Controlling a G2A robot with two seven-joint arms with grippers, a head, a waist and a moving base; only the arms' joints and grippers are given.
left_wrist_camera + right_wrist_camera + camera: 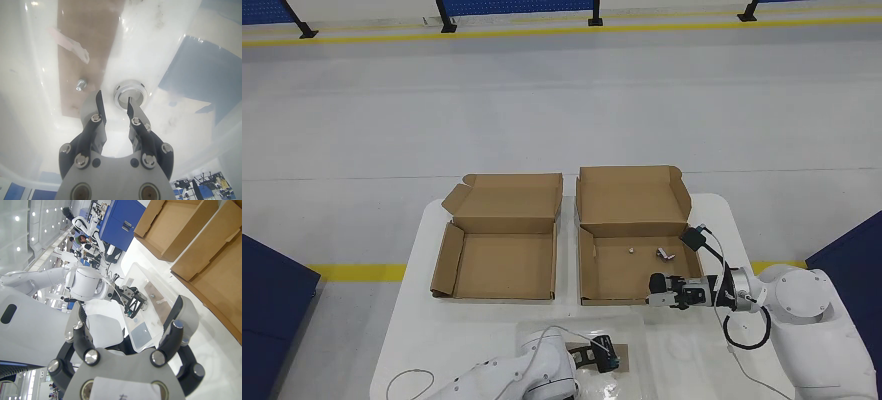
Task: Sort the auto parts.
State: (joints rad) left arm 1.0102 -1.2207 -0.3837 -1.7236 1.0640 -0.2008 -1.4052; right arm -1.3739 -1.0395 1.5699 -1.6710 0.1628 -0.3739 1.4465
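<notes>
Inside tray [143, 47], beside bolt [81, 85]: one metal collar [130, 84], likely heavy, rigid and slick; my left claw [114, 97] stands parted, one finger [130, 108] in its bore, so pinch across the wall.

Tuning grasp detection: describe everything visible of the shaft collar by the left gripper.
The shaft collar is a silvery metal ring, wide bore, small holes in its outer wall. It lies flat on the clear bin floor beside a brown sheet. One finger of the open left gripper dips into the bore, the other stands outside.
</notes>
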